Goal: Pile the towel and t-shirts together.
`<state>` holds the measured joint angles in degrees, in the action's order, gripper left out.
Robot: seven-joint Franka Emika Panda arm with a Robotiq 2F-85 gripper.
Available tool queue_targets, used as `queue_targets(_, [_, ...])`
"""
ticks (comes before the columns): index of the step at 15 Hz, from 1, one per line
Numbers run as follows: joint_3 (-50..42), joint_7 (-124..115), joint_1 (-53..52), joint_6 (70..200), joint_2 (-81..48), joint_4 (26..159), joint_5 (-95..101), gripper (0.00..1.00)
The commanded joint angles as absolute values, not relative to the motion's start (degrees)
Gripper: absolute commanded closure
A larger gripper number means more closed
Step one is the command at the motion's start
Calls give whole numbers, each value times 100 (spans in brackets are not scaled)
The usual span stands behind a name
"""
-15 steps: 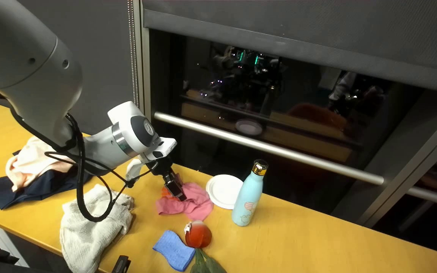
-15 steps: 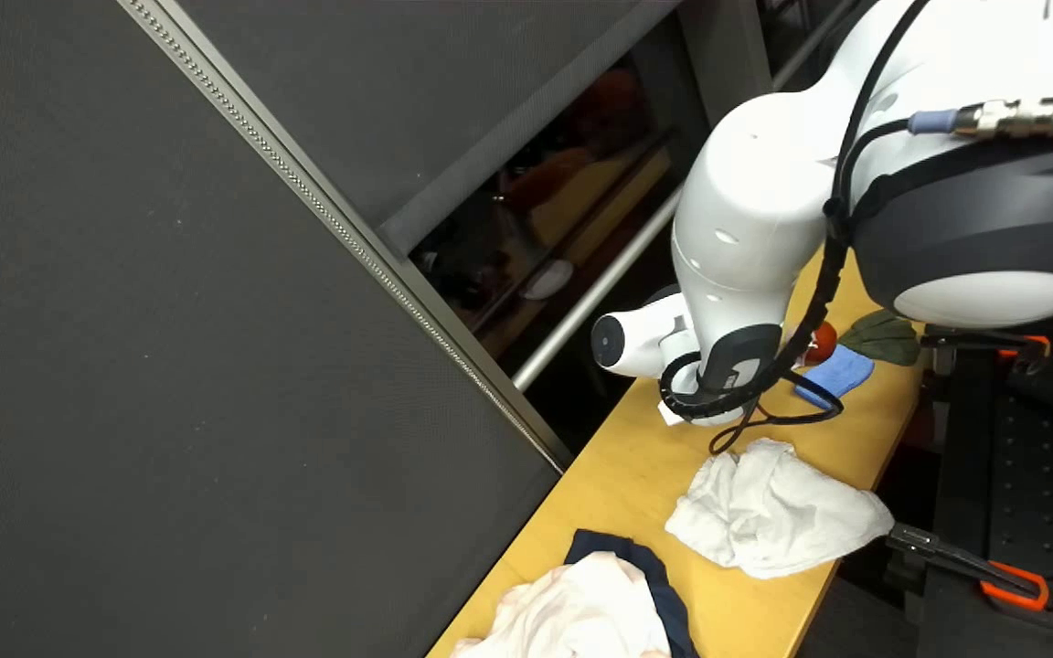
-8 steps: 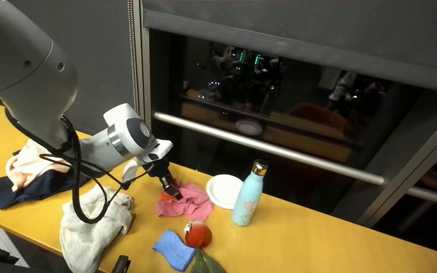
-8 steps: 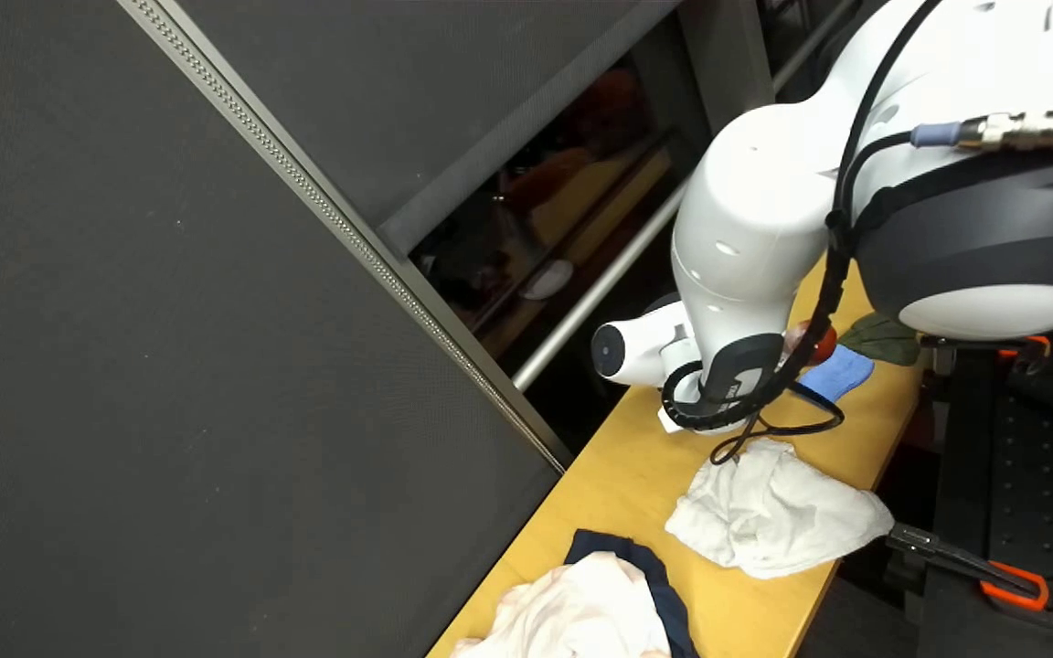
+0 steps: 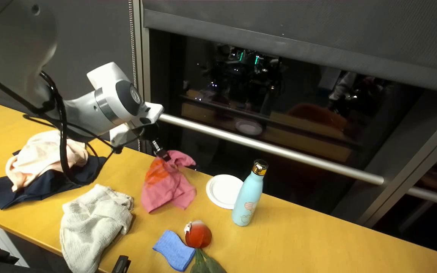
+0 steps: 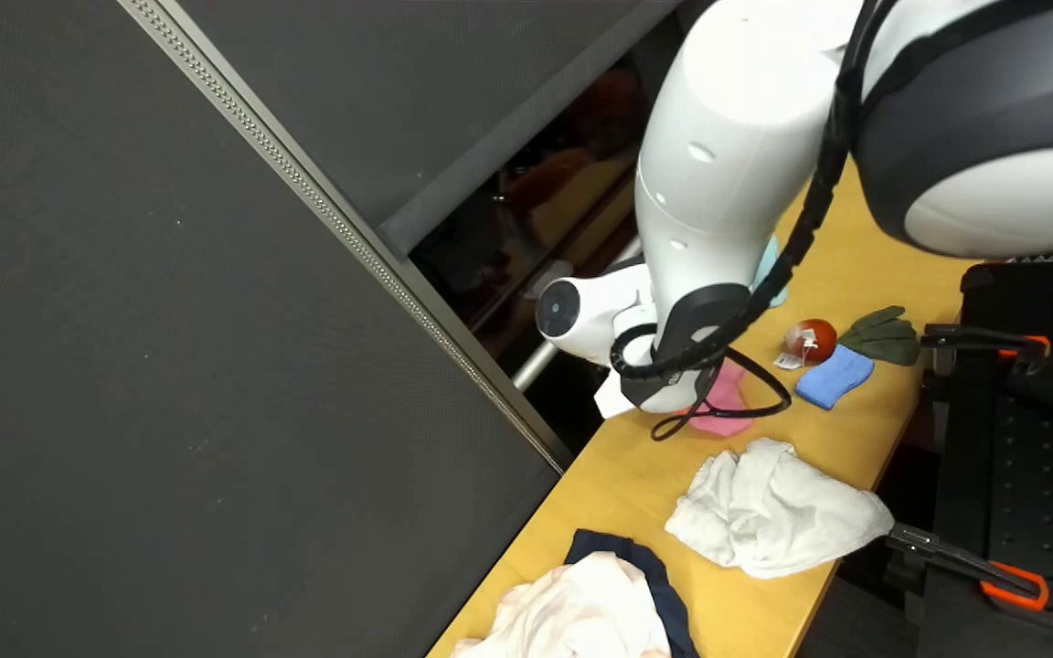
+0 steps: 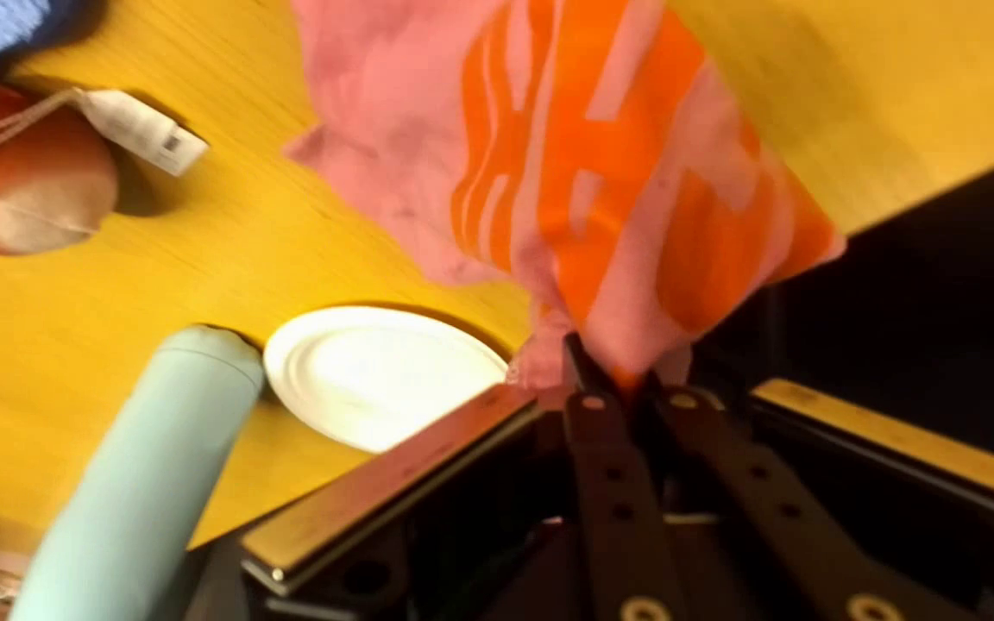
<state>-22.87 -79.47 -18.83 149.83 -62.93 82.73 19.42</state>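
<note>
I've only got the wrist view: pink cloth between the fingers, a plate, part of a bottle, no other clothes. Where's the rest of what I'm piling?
Observer: In both exterior views, a peach cloth lies on top of a navy cloth.
Operator: Anything else that might belong in the pile?
Observer: A white cloth, possibly the towel, lies apart from that stack, with table showing between them.
Operator: The bottle runs out of my picture. Is it standing or lying?
Observer: Standing upright; an exterior view shows its gold cap at the top.
</note>
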Motion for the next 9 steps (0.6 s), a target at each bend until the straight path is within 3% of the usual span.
queue_targets(1, [-1816, -7049, -1623, 15633, -5310, 8870, 1850, 99])
queue_targets(9, [45, -3832, -552, 14925, -5371, 7556, 505, 99])
